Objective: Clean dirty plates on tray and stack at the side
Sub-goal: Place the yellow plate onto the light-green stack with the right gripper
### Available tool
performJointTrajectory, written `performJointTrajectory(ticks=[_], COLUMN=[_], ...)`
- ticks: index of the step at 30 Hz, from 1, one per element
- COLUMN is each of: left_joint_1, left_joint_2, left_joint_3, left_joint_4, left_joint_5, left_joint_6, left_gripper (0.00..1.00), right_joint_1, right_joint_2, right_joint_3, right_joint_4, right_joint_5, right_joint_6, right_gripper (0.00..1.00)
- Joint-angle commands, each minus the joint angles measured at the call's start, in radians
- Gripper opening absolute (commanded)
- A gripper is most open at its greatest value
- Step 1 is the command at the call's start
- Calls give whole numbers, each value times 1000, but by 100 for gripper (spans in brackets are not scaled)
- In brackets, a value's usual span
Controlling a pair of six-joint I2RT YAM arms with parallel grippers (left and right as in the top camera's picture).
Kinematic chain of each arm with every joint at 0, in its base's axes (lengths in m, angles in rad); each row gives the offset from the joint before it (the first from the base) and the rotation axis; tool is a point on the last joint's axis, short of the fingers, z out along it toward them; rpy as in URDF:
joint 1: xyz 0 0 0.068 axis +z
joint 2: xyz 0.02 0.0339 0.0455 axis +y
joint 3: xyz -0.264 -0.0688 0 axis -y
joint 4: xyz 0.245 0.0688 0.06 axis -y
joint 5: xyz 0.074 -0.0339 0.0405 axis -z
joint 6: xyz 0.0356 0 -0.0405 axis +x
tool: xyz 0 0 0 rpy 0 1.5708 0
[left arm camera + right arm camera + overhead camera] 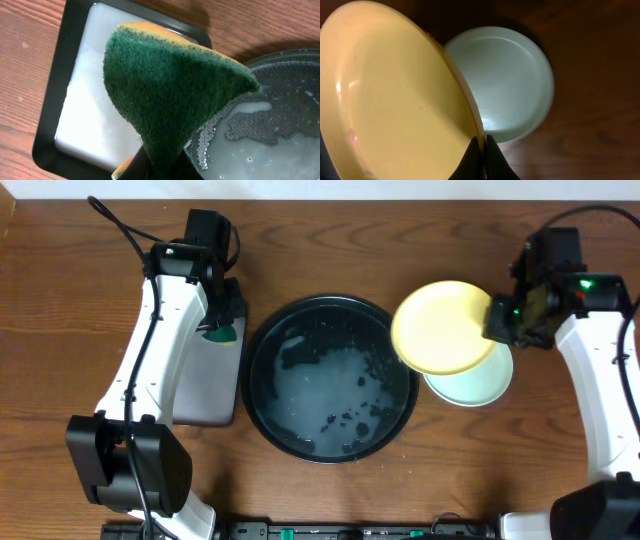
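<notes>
The large round black tray point(332, 378) sits mid-table, holding soapy water and dark crumbs; its edge shows in the left wrist view point(280, 95). My right gripper point(497, 320) is shut on the rim of the pale yellow plate point(443, 327), holding it tilted above a pale mint green plate point(470, 384) that lies on the table right of the tray. Both plates show in the right wrist view: yellow point(395, 100), mint point(505, 80), gripper point(483, 145). My left gripper point(222, 328) is shut on a green-and-yellow sponge point(170, 85) above the rectangular tray. Only two plates are visible.
A smaller rectangular black-rimmed grey tray point(205, 385) lies left of the round tray, under my left gripper; it also shows in the left wrist view point(90, 100). Cables run along the back left. The table is brown wood.
</notes>
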Motion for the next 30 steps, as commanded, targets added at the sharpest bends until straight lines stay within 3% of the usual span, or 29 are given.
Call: performJointTrajectory(ticks=[1,14,19,25,30], left_joint_1=[2,2,3,39,104], left_joint_2=[-13,-13,-13,-13,-13], left_joint_3=[21,21,21,20,-26], left_joint_4=[0,-2,-20,-91,-92], left_joint_5=[-17,-17,-18,-17,-16], left_joint_6=[-9,-9,16,60,95], left_gripper=[8,8,8,8,7], right_joint_1=[-73,-199,-197,-186,-114], right_joint_2=[-5,-5,-5,-5,-5], right_joint_3=[-90,-388,-391,-373,-325], right_joint_4=[34,285,322,350,347], right_joint_5=[37,44,39,-142,-174], right_joint_6=[-3,22,21,-77,-97], right_gripper=[1,2,28,48,54])
